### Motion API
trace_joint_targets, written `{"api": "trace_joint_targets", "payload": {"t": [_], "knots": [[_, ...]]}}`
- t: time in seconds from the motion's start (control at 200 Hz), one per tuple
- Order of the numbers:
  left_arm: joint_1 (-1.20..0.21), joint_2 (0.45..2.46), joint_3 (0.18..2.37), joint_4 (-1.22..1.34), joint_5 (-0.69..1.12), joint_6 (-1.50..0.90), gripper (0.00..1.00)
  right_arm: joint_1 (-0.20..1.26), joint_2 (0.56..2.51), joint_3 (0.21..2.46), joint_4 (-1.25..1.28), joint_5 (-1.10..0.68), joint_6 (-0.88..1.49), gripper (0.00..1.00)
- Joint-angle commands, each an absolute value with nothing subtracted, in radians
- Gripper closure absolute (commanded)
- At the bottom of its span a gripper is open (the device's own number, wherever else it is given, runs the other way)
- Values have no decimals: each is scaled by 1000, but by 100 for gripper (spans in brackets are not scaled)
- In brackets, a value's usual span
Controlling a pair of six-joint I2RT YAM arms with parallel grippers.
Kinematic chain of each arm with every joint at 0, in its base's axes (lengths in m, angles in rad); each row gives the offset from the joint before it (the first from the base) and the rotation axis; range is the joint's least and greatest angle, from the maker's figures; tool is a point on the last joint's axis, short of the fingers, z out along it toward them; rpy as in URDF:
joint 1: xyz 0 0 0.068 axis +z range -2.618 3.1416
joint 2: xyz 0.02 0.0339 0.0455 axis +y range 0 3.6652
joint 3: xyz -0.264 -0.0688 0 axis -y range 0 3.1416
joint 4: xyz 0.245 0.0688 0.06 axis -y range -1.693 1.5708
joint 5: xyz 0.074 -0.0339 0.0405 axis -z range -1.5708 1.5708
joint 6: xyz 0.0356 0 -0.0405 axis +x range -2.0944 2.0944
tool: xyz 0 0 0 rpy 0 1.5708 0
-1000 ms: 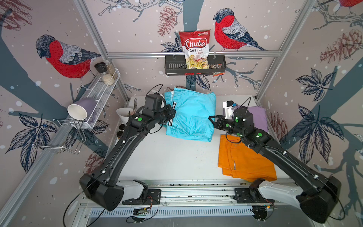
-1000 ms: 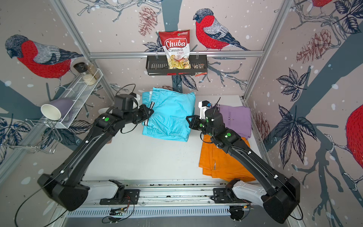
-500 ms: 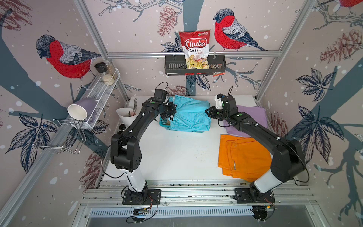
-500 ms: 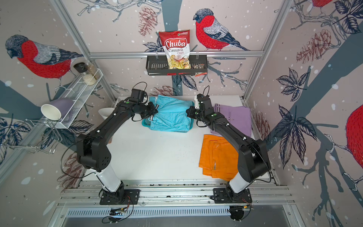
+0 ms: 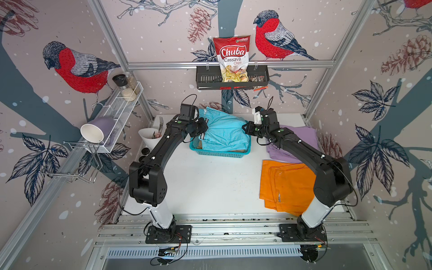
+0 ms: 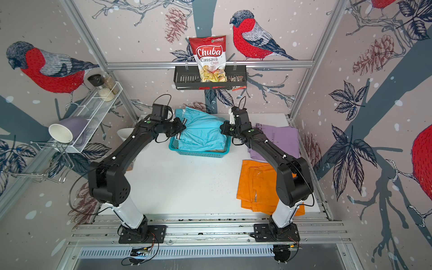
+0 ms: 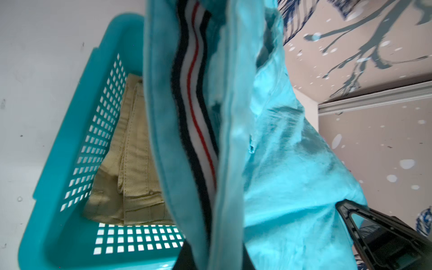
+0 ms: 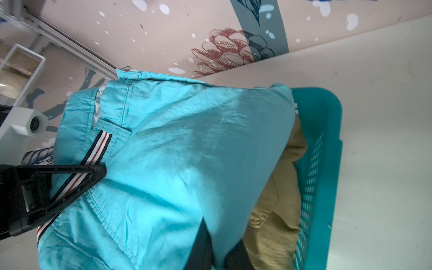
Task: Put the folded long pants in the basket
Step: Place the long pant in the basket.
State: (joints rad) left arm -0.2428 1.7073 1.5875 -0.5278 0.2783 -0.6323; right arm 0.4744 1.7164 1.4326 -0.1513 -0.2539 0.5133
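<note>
Held bundle: turquoise folded cloth trousers (image 5: 225,134) (image 6: 202,133), slung between both grippers over the basket, at the back middle of the white tabletop (image 5: 210,187).
Axis: the long side runs left to right, gripper to gripper. The striped waistband end faces the left arm. The far edge is raised and the near edge dips to the basket.
Left gripper (image 5: 202,128) (image 7: 211,258): jaws pinched tight on the waistband edge.
Right gripper (image 5: 245,128) (image 8: 216,253): jaws pinched tight on the opposite edge.
Container: teal-blue rectangular plastic basket with perforated sides (image 5: 219,154) (image 7: 77,149), its long side also running left to right. It holds khaki-tan folded trousers (image 7: 135,163) (image 8: 275,210), lying flat on its floor.
Outside the basket: lilac folded trousers (image 5: 300,140) and orange folded trousers (image 5: 287,184), flat on the table just beside each other on the right.
</note>
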Motion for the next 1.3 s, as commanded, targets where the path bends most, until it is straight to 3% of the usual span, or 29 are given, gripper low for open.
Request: {"api": "trace_joint_targets", "payload": {"t": [0.0, 0.195, 0.505, 1.295], "knots": [[-235, 1666, 1595, -450, 201, -622, 100, 477, 1705, 1499, -132, -184, 488, 100], [-233, 1715, 1560, -401, 133, -574, 100, 476, 1760, 1472, -72, -194, 472, 100], [-220, 1990, 1654, -527, 126, -575, 100, 457, 1958, 1438, -72, -191, 524, 100], [-216, 2119, 1701, -590, 54, -622, 100, 428, 2052, 1412, -264, -134, 581, 100]]}}
